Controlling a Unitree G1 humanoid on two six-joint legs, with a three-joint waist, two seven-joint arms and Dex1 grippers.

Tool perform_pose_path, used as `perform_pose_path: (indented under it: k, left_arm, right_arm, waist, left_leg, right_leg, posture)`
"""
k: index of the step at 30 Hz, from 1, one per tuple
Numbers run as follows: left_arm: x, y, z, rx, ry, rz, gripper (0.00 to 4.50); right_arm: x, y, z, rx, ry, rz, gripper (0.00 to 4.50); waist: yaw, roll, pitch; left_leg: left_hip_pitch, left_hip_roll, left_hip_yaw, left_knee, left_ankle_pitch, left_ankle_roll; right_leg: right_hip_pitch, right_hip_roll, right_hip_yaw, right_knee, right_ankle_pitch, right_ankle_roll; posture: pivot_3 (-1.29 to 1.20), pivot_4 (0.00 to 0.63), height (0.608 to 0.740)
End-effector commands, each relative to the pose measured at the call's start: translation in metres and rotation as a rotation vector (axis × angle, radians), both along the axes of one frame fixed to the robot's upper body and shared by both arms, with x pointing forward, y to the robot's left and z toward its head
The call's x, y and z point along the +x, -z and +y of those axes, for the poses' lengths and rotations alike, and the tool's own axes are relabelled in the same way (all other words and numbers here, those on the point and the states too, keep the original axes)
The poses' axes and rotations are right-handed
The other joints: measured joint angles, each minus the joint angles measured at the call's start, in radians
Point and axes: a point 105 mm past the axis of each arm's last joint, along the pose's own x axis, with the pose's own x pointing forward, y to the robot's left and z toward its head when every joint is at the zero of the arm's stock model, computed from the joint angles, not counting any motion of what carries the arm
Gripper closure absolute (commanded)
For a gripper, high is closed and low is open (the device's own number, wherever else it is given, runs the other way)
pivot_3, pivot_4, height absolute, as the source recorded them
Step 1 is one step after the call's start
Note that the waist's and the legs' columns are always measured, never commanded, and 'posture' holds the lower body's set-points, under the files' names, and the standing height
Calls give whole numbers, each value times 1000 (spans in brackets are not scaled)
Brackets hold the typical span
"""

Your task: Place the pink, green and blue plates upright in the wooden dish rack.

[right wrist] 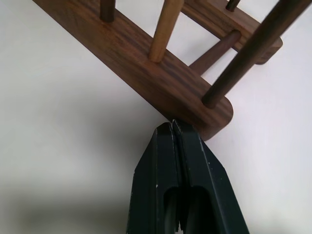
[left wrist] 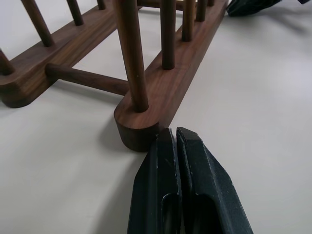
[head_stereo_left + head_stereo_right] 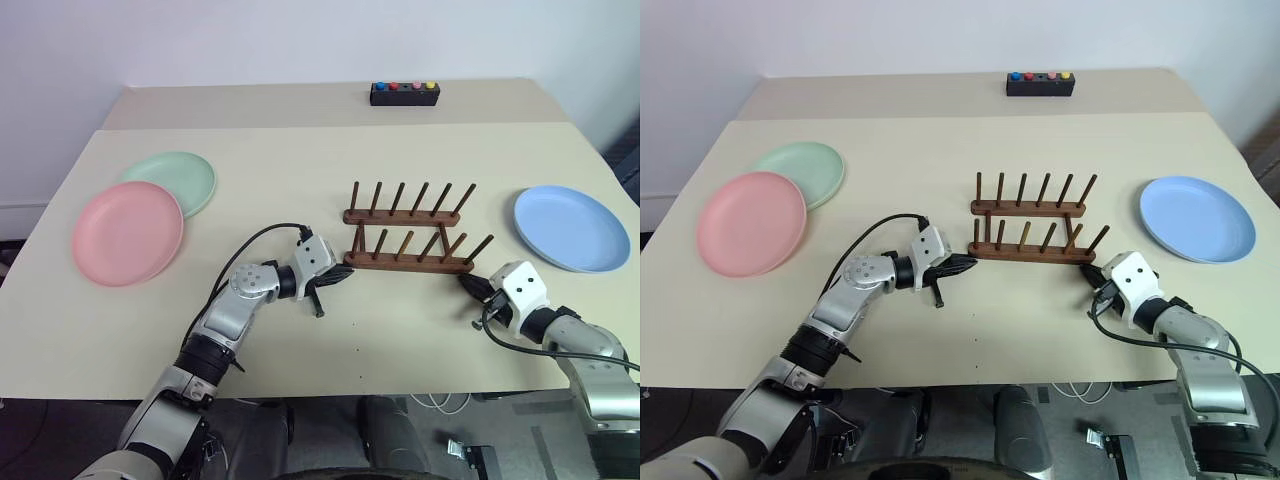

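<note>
The wooden dish rack (image 3: 408, 235) stands empty at the table's middle. My left gripper (image 3: 343, 279) is shut, its tips against the left end of the rack's near rail (image 2: 146, 122). Shut too, my right gripper (image 3: 468, 284) has its tips against the near rail's right end (image 1: 214, 114). The pink plate (image 3: 127, 232) lies flat at the far left, overlapping the green plate (image 3: 176, 180) behind it. On the right the blue plate (image 3: 571, 227) lies flat.
A black box with coloured buttons (image 3: 404, 93) sits at the table's far edge. A seam in the table surface (image 3: 300, 126) runs across behind the plates. The near table edge (image 3: 350, 390) lies just below both arms.
</note>
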Motion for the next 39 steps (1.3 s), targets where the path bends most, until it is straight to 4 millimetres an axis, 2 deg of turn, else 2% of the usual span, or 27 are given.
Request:
perform_pose_path:
  k: [1, 21, 26, 27, 28, 30, 32, 34, 36, 37, 39]
  left_arm:
    - [9, -7, 5, -11, -37, -31, 4402]
    - [0, -7, 4, -35, -1, -1, 4402]
    - [-12, -11, 18, -46, 11, 39, 4402]
    - [-16, -16, 29, -74, -1, 63, 4181]
    - [-18, -27, 49, -126, -48, 84, 3864]
    - [-22, -43, 76, -190, -122, 101, 3077]
    - [-22, -54, 94, -228, -188, 101, 2028]
    - [-17, -77, 134, -285, -347, 44, 985]
    - [-15, -91, 161, -309, -455, 0, 48]
    - [-14, -95, 172, -305, -508, -20, 48]
    - [-6, -101, 225, -251, -753, -87, 48]
  right_arm:
    - [6, -6, 1, -8, 1, -43, 4500]
    - [16, -8, -3, -12, 22, -76, 4500]
    - [4, -10, 6, 23, -46, -42, 4500]
    - [-5, -11, 13, 48, -101, -18, 4500]
    - [-17, -14, 24, 60, -172, 5, 4500]
    - [-32, -17, 38, 71, -260, 38, 4500]
    - [-39, -20, 45, 70, -298, 53, 4500]
    - [-46, -30, 59, 68, -378, 62, 4500]
    - [-49, -38, 68, 60, -428, 62, 4500]
    - [-48, -43, 71, 53, -445, 55, 4500]
    - [-40, -60, 77, 35, -479, -10, 4500]
  waist:
    - [1, 0, 0]
    - [0, 0, 0]
    - [-3, 0, 0]
    - [-4, 0, 0]
    - [-5, 0, 0]
    - [-7, 1, 0]
    - [-4, 1, 1]
    - [-2, 1, 1]
    - [-1, -1, 1]
    - [-1, -1, 1]
    - [-1, -2, 1]
  left_leg:
    - [0, 0, 0, 0, 0, 0]
    - [0, 0, 0, 0, 0, 0]
    - [0, 0, 0, -1, 0, 0]
    - [0, 0, 0, -2, 0, 0]
    - [0, 0, 0, -2, 0, 0]
    - [0, 1, 0, -3, 0, 1]
    - [-1, 1, 0, -3, -1, 1]
    - [0, 1, 0, 0, -1, 1]
    - [0, 1, 0, 2, -1, 1]
    - [1, 1, 0, 2, -1, 1]
    - [2, 1, 0, 1, -1, 1]
  right_leg:
    - [0, 0, 0, 0, 0, 0]
    - [0, 0, 0, 0, 0, 0]
    - [0, 0, 0, 0, 0, 0]
    - [0, 0, 0, 0, 0, 0]
    - [-1, 0, 0, 0, 0, 0]
    - [-2, 0, 0, 1, -1, -1]
    - [-3, 0, 0, 2, -1, -1]
    - [-1, 0, 0, 1, -2, -2]
    - [1, 0, 0, 1, -3, -3]
    - [1, 0, 0, 1, -4, -3]
    - [1, 0, 0, 1, -3, -3]
  posture:
    - [0, 150, 740]
    - [0, 150, 740]
    - [0, 150, 740]
    - [0, 150, 740]
    - [0, 150, 740]
    - [0, 150, 740]
    - [0, 150, 740]
    - [0, 150, 740]
    - [0, 150, 740]
    - [0, 150, 740]
    - [0, 150, 740]
